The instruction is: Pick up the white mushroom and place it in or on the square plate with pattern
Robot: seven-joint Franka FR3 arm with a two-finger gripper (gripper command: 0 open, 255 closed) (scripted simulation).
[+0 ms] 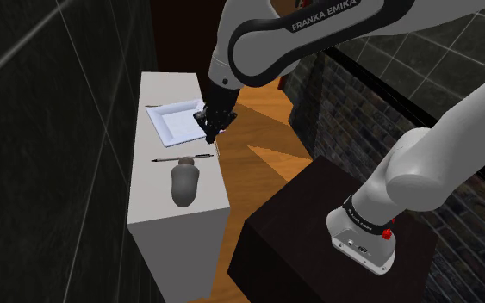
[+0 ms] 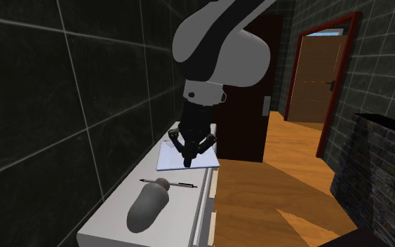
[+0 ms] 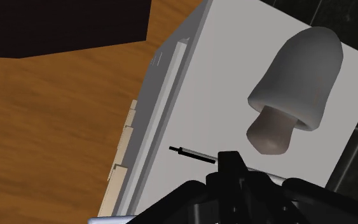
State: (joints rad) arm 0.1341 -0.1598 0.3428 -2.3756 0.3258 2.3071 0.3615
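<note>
Gripper closed on nothing, fingers together, above the square plate's near edge. Mushroom lies toppled on the cabinet, nearer in the second exterior view. A pen lies between mushroom and plate.

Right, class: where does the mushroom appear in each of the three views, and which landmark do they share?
Shoulder view: mushroom on the white cabinet, left of centre, at its near end.
Second exterior view: mushroom low, left of centre, nearest the camera.
Wrist view: mushroom just beyond the pen, cap pointing away.
Shared landmark: the thin black pen beside its stem.
</note>
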